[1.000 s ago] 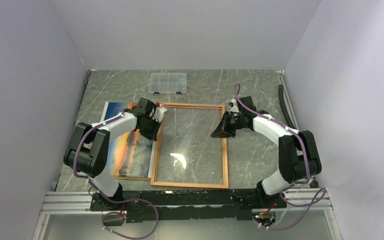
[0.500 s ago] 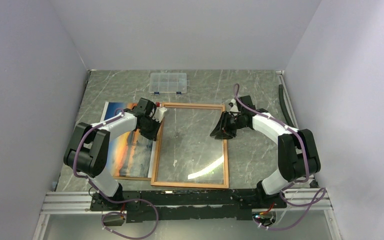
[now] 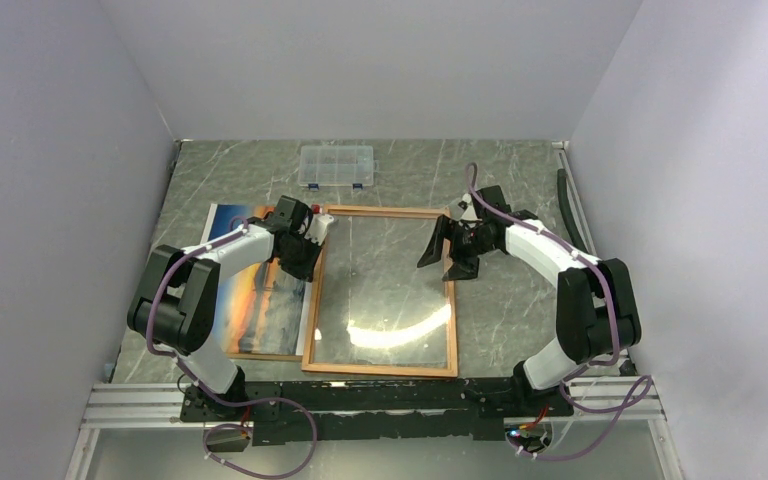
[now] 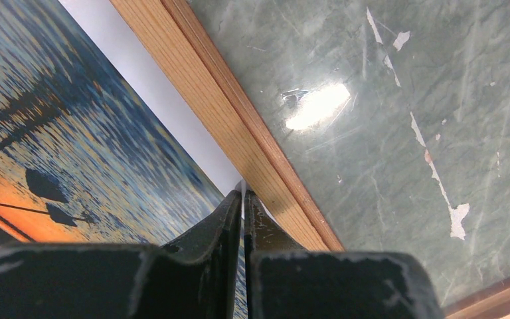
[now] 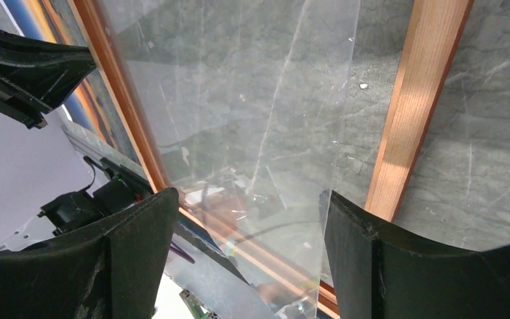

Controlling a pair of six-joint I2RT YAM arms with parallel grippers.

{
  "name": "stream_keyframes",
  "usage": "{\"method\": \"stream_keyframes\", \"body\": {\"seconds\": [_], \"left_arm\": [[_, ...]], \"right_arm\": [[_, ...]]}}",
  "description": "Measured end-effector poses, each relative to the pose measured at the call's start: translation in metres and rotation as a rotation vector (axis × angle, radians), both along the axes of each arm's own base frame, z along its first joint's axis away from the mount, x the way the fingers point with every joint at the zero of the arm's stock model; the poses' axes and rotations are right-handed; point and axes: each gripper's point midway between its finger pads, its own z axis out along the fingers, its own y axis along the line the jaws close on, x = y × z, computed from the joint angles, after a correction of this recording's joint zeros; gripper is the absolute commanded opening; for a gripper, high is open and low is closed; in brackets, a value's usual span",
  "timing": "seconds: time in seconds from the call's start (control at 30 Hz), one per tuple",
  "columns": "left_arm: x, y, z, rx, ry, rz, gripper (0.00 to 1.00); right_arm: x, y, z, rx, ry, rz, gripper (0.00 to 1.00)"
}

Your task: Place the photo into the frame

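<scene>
The frame (image 3: 380, 370) lies flat mid-table, its wood-coloured rail (image 4: 206, 106) showing. The clear pane (image 3: 380, 290) is tilted over it, its right side raised. In the right wrist view the pane (image 5: 239, 100) has its right edge a little short of the frame's right rail (image 5: 418, 100). My right gripper (image 3: 447, 260) hovers open by that rail, the pane's edge between its fingers (image 5: 249, 196) and resting against the right one. The sunset photo (image 3: 260, 300) lies left of the frame. My left gripper (image 3: 307, 252) is shut at the photo's white border (image 4: 243, 193) beside the left rail. Whether it pinches anything is unclear.
A small clear compartment box (image 3: 336, 166) stands at the back of the table. A brown backing board (image 3: 260, 355) pokes out under the photo's near edge. A dark strip (image 3: 563, 200) runs along the right wall.
My right gripper was shut at the pane's right edge and has opened around it. The glare on the pane has shifted. The left arm has not moved.
</scene>
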Motion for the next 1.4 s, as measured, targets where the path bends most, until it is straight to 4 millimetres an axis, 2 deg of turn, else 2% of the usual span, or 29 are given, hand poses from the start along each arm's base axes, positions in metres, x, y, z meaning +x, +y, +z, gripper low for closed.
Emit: {"method": "stream_keyframes", "body": {"seconds": [0.27,0.47,0.63,0.8,1.07,1.13,1.4], "left_arm": [[0.000,0.000,0.000,-0.001,0.000,0.000,0.11],[0.000,0.000,0.000,-0.002,0.001,-0.001,0.11],[0.000,0.000,0.000,-0.002,0.001,-0.001,0.11],[0.000,0.000,0.000,-0.002,0.001,-0.001,0.10],[0.000,0.000,0.000,-0.002,0.002,-0.001,0.09],[0.000,0.000,0.000,-0.002,0.002,-0.001,0.09],[0.000,0.000,0.000,-0.002,0.002,-0.001,0.08]], "right_arm": [[0.002,-0.003,0.001,-0.025,-0.004,0.006,0.83],[0.000,0.001,-0.005,-0.039,0.016,0.016,0.85],[-0.001,0.008,-0.001,-0.042,0.015,0.027,0.85],[-0.001,0.012,0.010,-0.019,0.004,0.027,0.70],[-0.003,0.031,0.062,0.146,-0.081,0.041,0.35],[-0.002,0.039,0.079,0.208,-0.111,0.050,0.32],[-0.003,0.055,0.097,0.311,-0.139,0.076,0.23]]}}
